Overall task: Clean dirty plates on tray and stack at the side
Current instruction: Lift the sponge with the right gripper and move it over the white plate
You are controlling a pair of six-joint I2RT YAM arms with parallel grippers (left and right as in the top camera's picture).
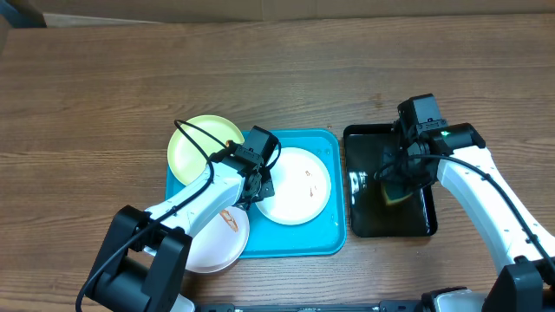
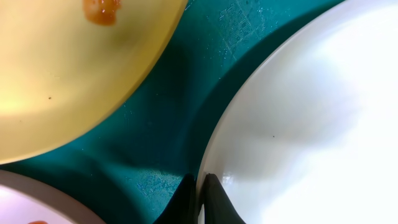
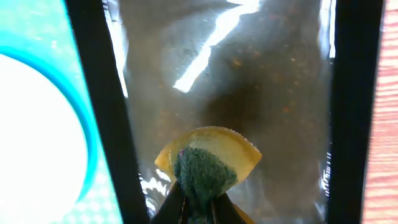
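Observation:
A turquoise tray (image 1: 329,238) holds a white plate (image 1: 299,186) with small reddish marks. A pale lime-green plate (image 1: 192,149) overlaps the tray's back left corner; it shows a brown smear in the left wrist view (image 2: 56,74). A second white plate (image 1: 217,243) with an orange smear lies over the tray's front left edge. My left gripper (image 1: 257,186) is shut on the left rim of the white plate (image 2: 298,124), its fingers (image 2: 200,199) pinching the rim. My right gripper (image 1: 397,178) is shut on a yellow-green sponge (image 3: 208,158) over the black tray (image 1: 360,139).
The black tray (image 3: 102,124) holds a film of dark water and stands right of the turquoise tray (image 3: 56,25). Wooden table (image 1: 95,95) surrounds everything. Cardboard lies along the back edge (image 1: 260,7).

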